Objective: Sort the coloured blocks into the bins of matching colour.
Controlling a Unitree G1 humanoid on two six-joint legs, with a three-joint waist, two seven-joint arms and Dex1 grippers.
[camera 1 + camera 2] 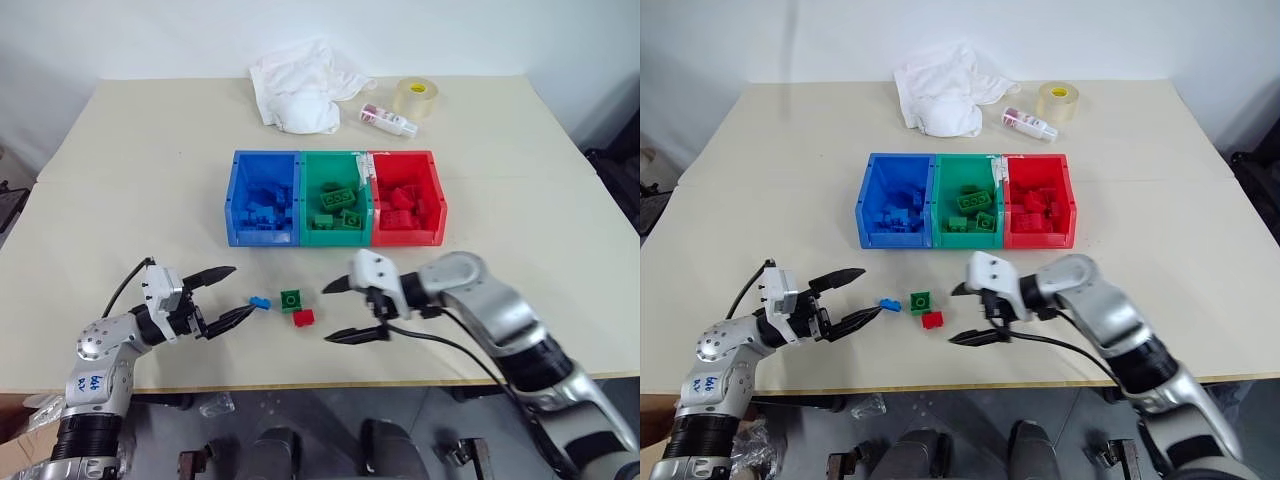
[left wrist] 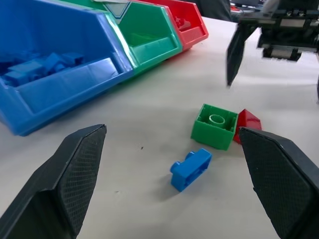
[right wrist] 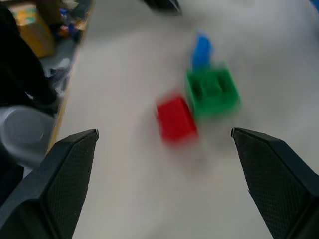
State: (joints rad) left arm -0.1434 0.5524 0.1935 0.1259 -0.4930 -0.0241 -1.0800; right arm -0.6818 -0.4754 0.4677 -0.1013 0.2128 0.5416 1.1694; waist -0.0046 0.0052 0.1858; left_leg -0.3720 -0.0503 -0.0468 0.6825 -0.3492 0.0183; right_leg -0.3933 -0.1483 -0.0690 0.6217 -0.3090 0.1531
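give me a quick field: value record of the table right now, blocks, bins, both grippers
loose blocks: blue block, green block, red block, close together on the table in front of the bins
bins: blue bin, green bin, red bin, joined in a row, each already holding blocks of its colour
left gripper: jaws open, empty, beside the blue block
right gripper: jaws open, empty, beside the red block
other items: white cloth, tape roll, small bottle at the far edge

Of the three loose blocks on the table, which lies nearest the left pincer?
The small blue block; the green block and red block lie beyond it, toward the right pincer.
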